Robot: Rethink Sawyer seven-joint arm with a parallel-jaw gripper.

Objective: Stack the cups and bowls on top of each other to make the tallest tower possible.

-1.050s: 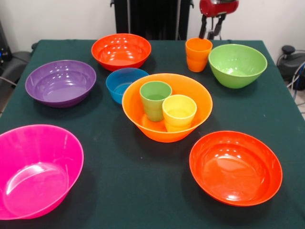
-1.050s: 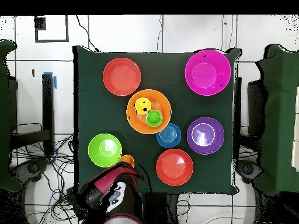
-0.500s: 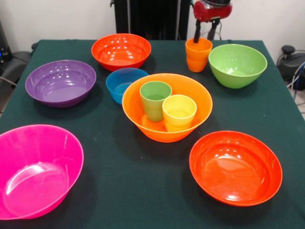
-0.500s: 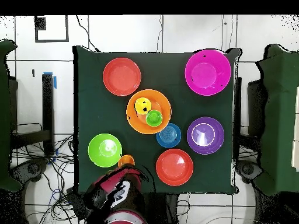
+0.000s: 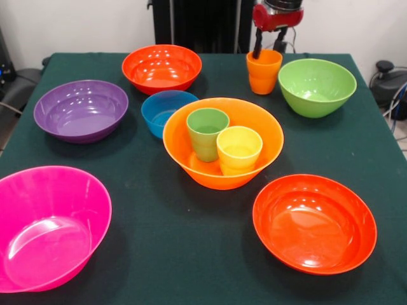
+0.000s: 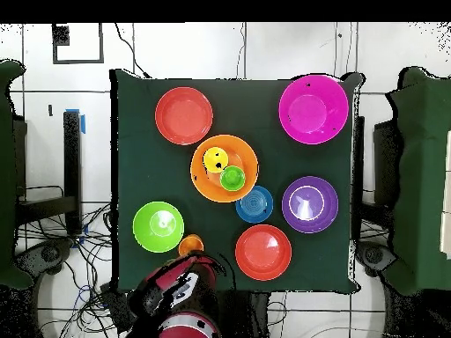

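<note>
My gripper [image 5: 267, 46] has come down to the orange cup [image 5: 264, 72] just below it, fingers open around its rim, ready to grab it.

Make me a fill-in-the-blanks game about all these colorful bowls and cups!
1. The green cup and the yellow cup stand inside the light ____ bowl.
2. The end effector is right over the ____ cup.
3. The small blue bowl sits between the light orange bowl and the ____ bowl.
4. The biggest bowl nearest the front camera is ____.

Missing words: orange; orange; purple; pink
</note>
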